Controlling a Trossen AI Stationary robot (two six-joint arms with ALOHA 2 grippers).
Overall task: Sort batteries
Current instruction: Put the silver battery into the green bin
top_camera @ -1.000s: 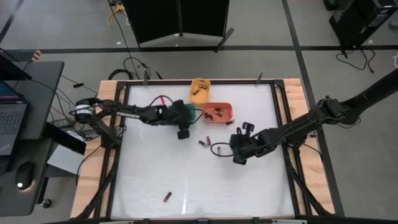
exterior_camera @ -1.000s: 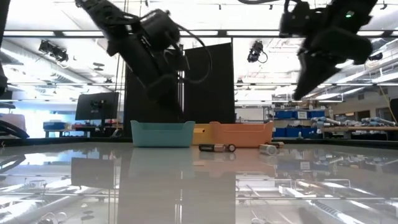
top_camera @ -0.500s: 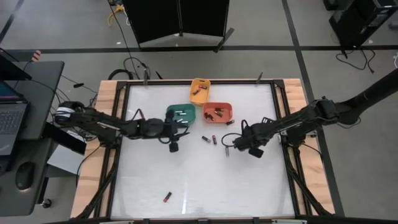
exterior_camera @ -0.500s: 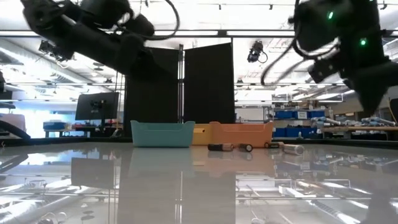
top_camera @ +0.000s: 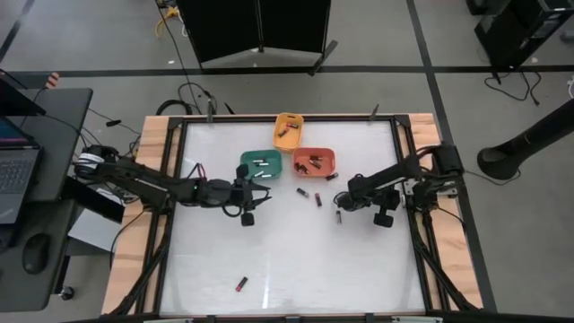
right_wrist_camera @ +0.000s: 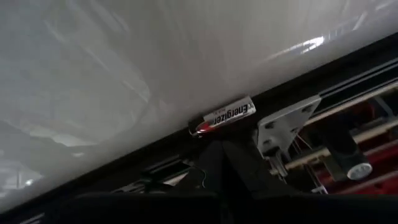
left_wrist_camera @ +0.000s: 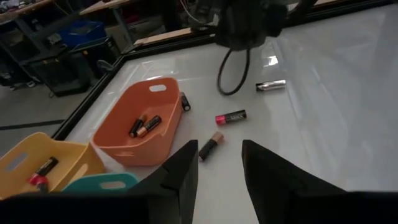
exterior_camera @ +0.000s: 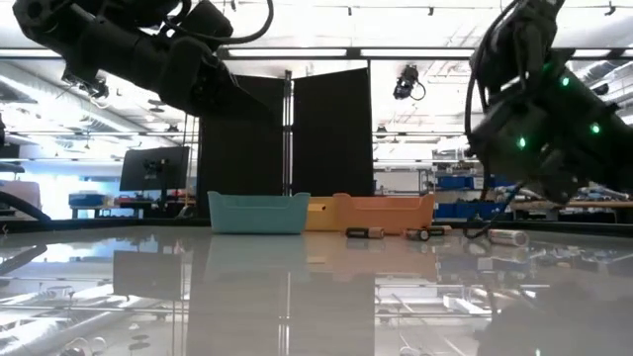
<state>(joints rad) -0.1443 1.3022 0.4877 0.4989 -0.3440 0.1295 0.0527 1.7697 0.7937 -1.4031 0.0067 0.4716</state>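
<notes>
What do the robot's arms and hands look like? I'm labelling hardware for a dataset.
Both arms are dark, jointed and slim. The left hand ends in two flat black fingers. The right hand is black too; its arm carries looping black cables and small green lights in the low view.

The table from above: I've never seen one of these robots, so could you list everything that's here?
Table: one, white top, wooden side rails.
Bins: three, yellow bin, teal bin, orange bin, clustered at the far middle.
Binned batteries: a few per bin, mostly dark.
Loose batteries: four near the orange bin: dark battery, pink battery, copper-tipped battery, silvery battery.
Red battery: one, alone near the front edge.
Laptop: one, on a side desk.
Left claw: open, empty, by the teal bin.
Right claw: shut, at the table's right side.
</notes>
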